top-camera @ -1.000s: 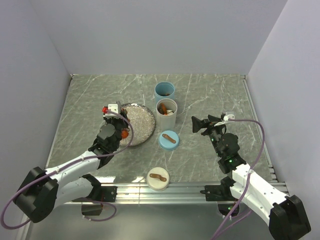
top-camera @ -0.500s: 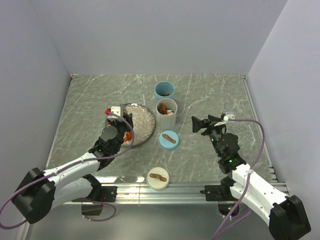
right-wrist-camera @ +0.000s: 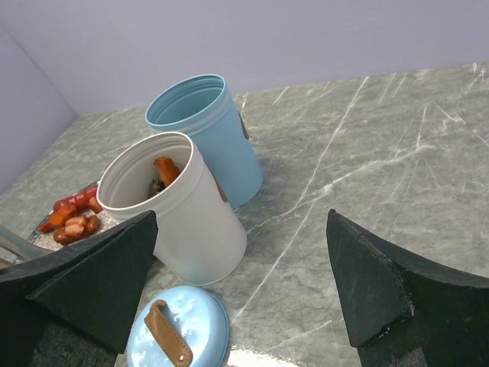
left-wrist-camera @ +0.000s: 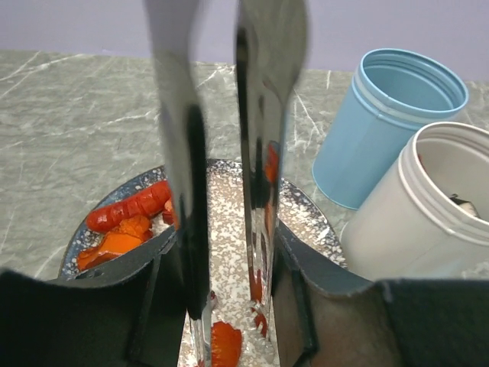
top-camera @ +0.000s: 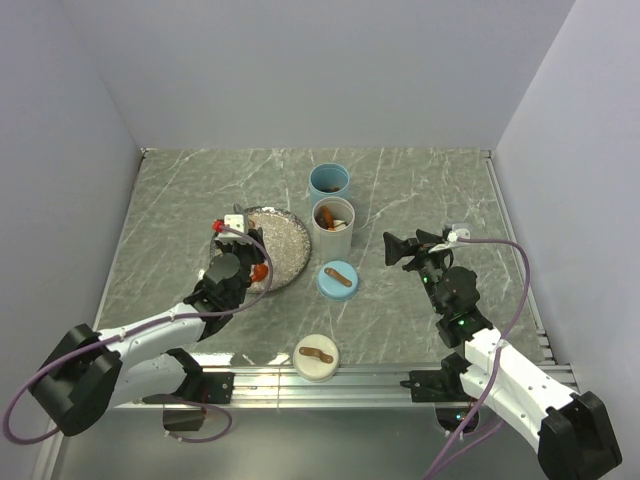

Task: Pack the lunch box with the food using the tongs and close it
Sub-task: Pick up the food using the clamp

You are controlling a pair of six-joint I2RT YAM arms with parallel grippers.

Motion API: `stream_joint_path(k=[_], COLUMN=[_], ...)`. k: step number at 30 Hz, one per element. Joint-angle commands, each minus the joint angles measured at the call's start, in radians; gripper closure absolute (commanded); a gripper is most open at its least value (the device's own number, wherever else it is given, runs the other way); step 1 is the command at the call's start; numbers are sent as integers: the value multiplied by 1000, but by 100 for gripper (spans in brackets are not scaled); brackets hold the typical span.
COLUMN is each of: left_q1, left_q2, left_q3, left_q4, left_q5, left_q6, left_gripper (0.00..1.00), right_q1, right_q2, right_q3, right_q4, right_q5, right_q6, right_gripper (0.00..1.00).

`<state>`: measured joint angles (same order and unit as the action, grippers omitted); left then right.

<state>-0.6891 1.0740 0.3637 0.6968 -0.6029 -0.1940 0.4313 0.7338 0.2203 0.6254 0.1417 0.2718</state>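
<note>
**Free room and obstacles.** Bare table (top-camera: 440,190) lies open behind, left and right of the group. The blue cup (top-camera: 329,181) and white cup (top-camera: 333,228) stand close together, walling the right rim of the plate (top-camera: 288,240). The blue lid (top-camera: 338,280) lies just before the white cup. The white lid (top-camera: 315,357) lies near the table's front edge. The left gripper (top-camera: 252,255) and tongs (left-wrist-camera: 263,115) occupy the plate's near-left edge. A bare lane separates the cups from the right gripper (top-camera: 392,250).

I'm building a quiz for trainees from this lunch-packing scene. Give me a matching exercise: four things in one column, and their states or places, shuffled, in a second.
Things:
1. white cup
2. blue lid
3. tongs
4. right pincer

States or places:
A. open, holding nothing
B. has food inside
C. lying flat on the table
D. gripped by the left pincer over the plate

Pairs: 1-B, 2-C, 3-D, 4-A
</note>
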Motion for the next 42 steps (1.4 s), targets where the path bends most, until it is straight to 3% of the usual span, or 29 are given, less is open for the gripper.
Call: stream_joint_path(k=[1, 7, 13, 19, 42], left_q1=[-6, -6, -6, -4, 30], left_q2=[29, -9, 12, 7, 169], left_q3=[-26, -25, 37, 15, 35], left_q4=[79, 168, 128, 251, 176], left_q5=[-32, -34, -72, -55, 43], left_q6=[41, 106, 169, 277, 153], left_gripper=[53, 54, 55, 56, 60], right_q1=[-6, -6, -6, -6, -6], right_q2=[-11, -7, -19, -13, -16], right_q3=[2, 2, -4, -1, -1], right_q4=[22, 23, 26, 23, 22], right_q5=[15, 16, 21, 16, 16], right_q6=[-2, -2, 1, -2, -2], right_gripper=[2, 2, 2, 2, 2])
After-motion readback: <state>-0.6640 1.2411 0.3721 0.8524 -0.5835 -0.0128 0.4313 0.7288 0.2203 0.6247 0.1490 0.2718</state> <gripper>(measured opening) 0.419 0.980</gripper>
